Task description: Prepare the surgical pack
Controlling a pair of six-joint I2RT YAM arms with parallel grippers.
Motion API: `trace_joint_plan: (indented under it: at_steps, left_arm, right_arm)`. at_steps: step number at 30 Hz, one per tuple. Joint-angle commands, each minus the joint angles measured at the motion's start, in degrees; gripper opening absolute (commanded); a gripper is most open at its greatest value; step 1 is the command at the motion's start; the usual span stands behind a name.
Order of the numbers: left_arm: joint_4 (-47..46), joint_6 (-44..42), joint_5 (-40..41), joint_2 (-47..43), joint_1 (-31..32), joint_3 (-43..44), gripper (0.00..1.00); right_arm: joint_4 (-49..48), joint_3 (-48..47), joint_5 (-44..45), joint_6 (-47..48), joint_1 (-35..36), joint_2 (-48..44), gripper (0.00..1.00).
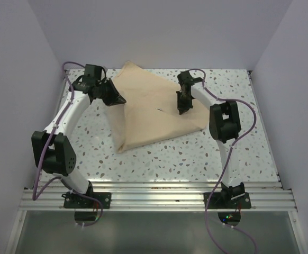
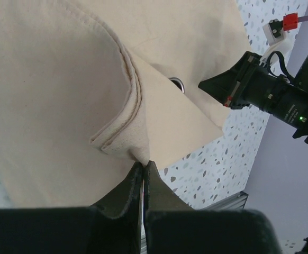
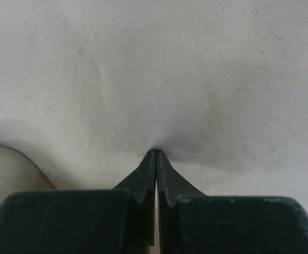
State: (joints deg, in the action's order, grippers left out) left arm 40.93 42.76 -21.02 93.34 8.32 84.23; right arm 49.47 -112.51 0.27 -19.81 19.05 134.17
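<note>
The tan sheet (image 1: 154, 114) lies folded over itself in the middle of the speckled desk (image 1: 196, 159), its layers making a rough triangle with 1 point toward the far wall. The left fingers (image 2: 147, 169) are clenched on a doubled-up, hemmed corner at the sheet's left side, and just past that fold a small metal ring (image 2: 176, 83) peeks out from under a flap. The right fingers (image 3: 160, 160) are shut and resting on the same sheet on its right half, the cloth dimpling around their tips.
</note>
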Motion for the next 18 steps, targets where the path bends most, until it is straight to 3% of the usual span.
trace_joint_plan:
  at_steps: [1,18]
  left_arm:
    - [-4.1,2.1,-1.2,2.4,2.2,5.9,0.00]
    - [-3.4,1.4,-1.7,16.7,10.3,17.4,0.00]
  right_arm:
    - [1.2,0.7,-0.2,1.0,-0.1,4.3,0.00]
    - [2.6,-1.2,-0.1,1.6,0.1,6.8,0.00]
